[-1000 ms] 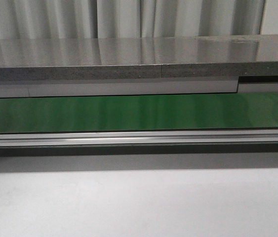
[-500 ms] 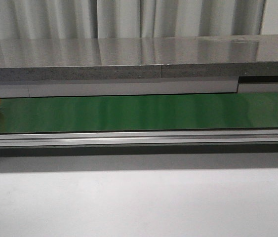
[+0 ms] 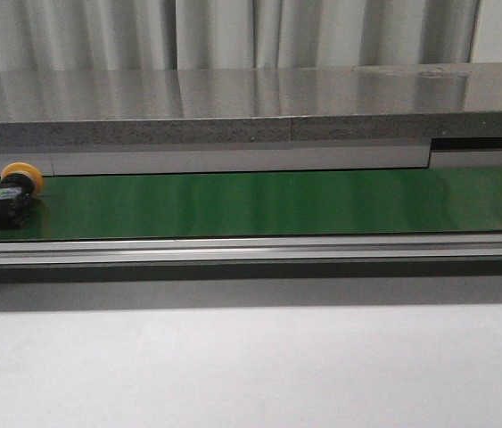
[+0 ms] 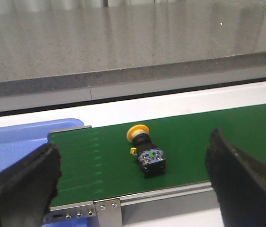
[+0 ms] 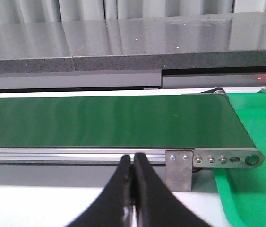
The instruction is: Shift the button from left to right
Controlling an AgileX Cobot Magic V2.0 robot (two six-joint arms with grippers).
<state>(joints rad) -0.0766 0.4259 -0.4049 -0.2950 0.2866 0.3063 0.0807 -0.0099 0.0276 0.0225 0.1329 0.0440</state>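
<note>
The button (image 3: 5, 194) lies on its side at the far left of the green conveyor belt (image 3: 259, 203), yellow head toward the back. The left wrist view shows it (image 4: 147, 153) with its yellow head, dark cube body and a small green mark. My left gripper (image 4: 133, 189) is open, its black fingers (image 4: 24, 184) wide apart, on the near side of the belt with the button ahead between them, not touching. My right gripper (image 5: 133, 165) is shut and empty, in front of the belt's right end. Neither gripper shows in the front view.
A blue bin (image 4: 14, 146) sits at the belt's left end. A green tray (image 5: 260, 142) sits past the belt's right end. An aluminium rail (image 3: 251, 250) runs along the belt's near edge, a grey stone ledge (image 3: 251, 107) behind it. White table (image 3: 251, 366) lies in front.
The button came into the front view at the left edge and has travelled rightward along the belt. The belt was empty at first.
</note>
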